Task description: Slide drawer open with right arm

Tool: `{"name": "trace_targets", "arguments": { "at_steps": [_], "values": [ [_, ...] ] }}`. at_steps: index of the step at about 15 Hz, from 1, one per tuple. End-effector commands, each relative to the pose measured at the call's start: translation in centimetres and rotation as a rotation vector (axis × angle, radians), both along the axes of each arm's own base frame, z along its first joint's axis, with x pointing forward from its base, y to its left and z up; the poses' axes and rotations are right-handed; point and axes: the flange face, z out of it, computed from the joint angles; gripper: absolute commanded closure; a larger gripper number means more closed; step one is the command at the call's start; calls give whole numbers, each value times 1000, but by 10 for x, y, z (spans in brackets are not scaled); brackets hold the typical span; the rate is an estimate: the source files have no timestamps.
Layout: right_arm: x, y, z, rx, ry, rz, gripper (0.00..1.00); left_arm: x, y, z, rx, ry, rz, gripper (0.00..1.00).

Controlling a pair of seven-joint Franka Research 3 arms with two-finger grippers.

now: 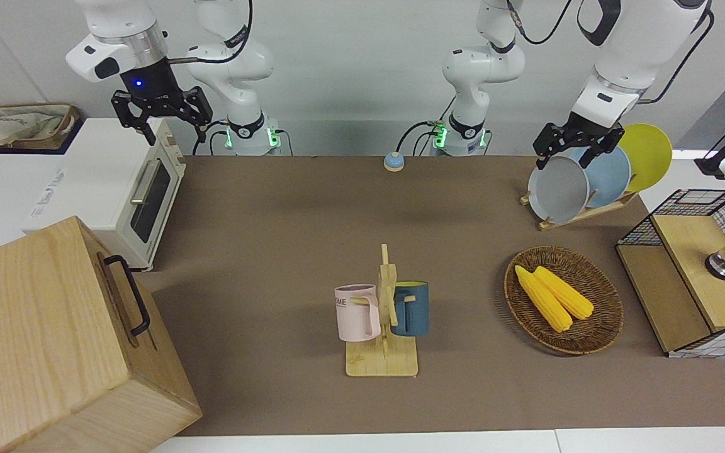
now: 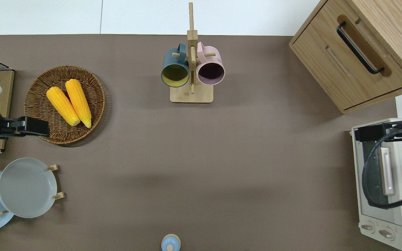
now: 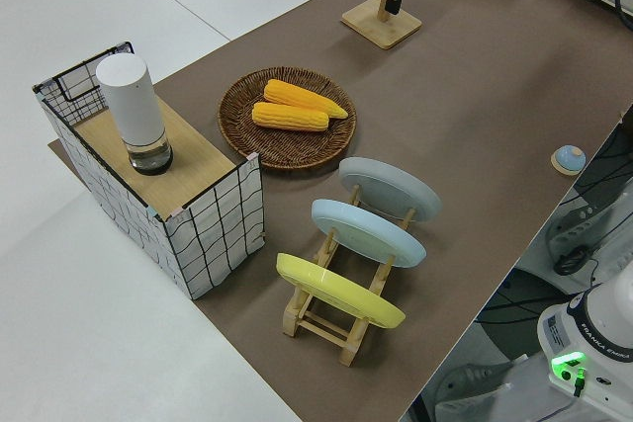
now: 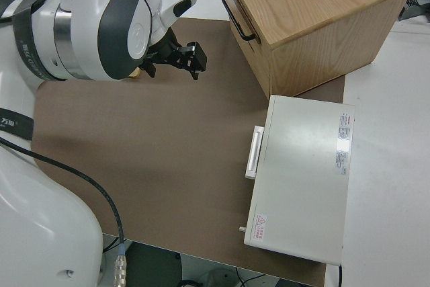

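In the basket lie two corn cobs; right gripper fingers spread.

Two corn cobs in wicker basket; pink mug, blue mug on wooden stand.

The pink mug had dark letters that looked like "ME". The oven had a small red warning triangle sticker near its knobs; its words were too small to read.
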Motion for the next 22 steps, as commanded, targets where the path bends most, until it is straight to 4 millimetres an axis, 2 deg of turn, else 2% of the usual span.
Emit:
{"name": "trace_targets", "arguments": {
  "at_steps": [1, 12, 15, 17, 22],
  "values": [
    [-11, 3, 2, -19, 75, 9, 13, -3, 0, 5, 13, -5, -9, 5],
    [-12, 10, 2, -23, 78, 22, 13, -3, -1, 4, 13, -4, -9, 5],
    [-12, 14, 7, -24, 66, 25, 13, -3, 0, 5, 13, -5, -9, 2],
    [-12, 9, 8, -19, 65, 15, 13, -3, 0, 5, 13, -5, -8, 2],
    [-12, 18, 8, -29, 61, 30, 13, -3, 1, 4, 13, -4, -8, 2]
  ]
}}
